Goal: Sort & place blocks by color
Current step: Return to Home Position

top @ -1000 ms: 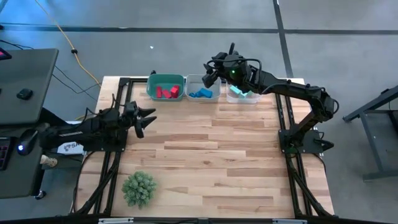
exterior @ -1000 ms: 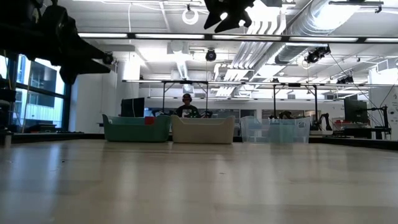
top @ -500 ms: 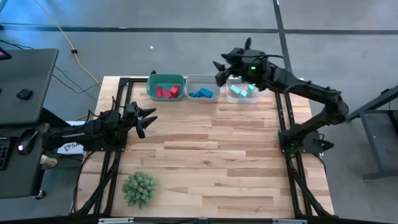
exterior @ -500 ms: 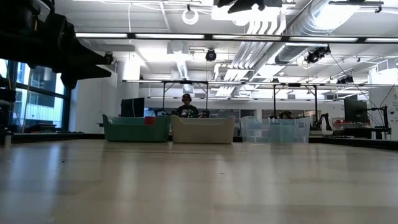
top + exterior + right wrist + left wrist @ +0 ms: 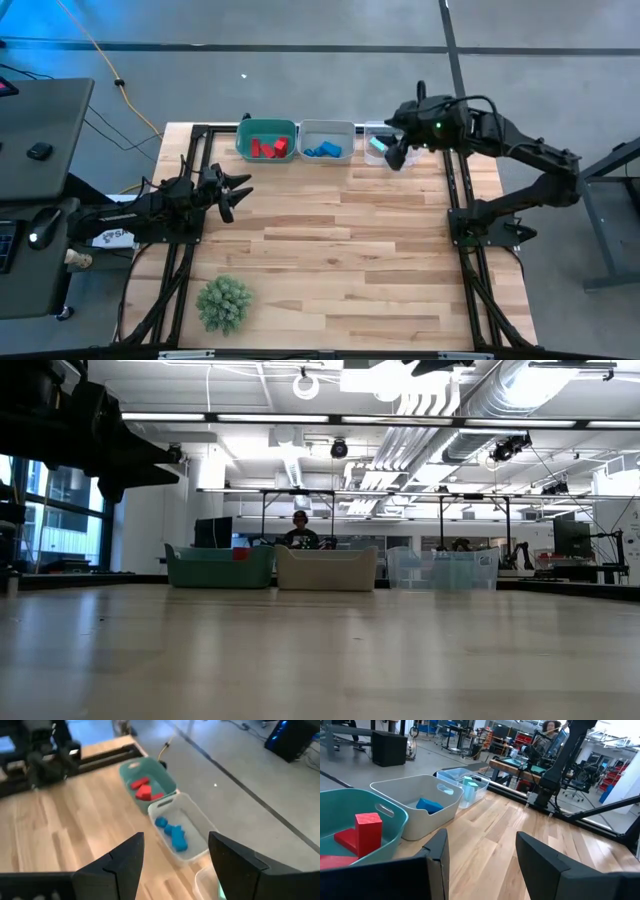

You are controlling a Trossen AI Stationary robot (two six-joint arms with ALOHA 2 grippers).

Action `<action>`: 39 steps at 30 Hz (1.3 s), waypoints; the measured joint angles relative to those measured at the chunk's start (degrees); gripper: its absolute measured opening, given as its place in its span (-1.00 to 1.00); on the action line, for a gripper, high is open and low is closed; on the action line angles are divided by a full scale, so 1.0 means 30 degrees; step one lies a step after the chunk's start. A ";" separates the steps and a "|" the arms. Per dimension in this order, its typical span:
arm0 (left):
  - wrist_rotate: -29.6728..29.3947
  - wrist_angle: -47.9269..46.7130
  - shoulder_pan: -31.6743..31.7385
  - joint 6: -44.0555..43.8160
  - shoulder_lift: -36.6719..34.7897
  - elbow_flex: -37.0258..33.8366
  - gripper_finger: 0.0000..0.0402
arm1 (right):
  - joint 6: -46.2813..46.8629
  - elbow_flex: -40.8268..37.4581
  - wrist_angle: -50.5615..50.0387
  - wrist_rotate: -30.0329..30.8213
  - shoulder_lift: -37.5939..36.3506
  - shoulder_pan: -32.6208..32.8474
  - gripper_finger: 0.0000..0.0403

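Note:
Three bins stand in a row along the table's far edge. The teal bin [image 5: 248,140] holds red blocks [image 5: 268,148], the white bin [image 5: 326,131] holds blue blocks [image 5: 322,151], and the clear bin [image 5: 372,131] holds light teal blocks [image 5: 378,146]. My right gripper [image 5: 394,158] hangs open and empty above the clear bin. Its wrist view looks down on the red blocks [image 5: 142,790] and blue blocks [image 5: 172,834]. My left gripper [image 5: 240,190] waits open and empty at the table's left, pointing level across the table.
A green spiky plant ball [image 5: 224,303] sits near the front left corner. Black frame rails [image 5: 186,170] run along both sides of the table. Bare wood [image 5: 340,240] spreads across the middle. A person [image 5: 300,536] sits beyond the bins.
My right gripper has drawn back from above the white bin toward the table's right edge and has risen. It now hangs over the clear bin, still open. In the low view it has gone up almost out of the picture.

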 joint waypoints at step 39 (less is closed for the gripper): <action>0.0036 -0.0015 0.0000 0.0000 0.0000 0.0000 -0.27 | 0.2959 -2.2487 1.1591 -0.2846 -2.0381 0.4873 0.06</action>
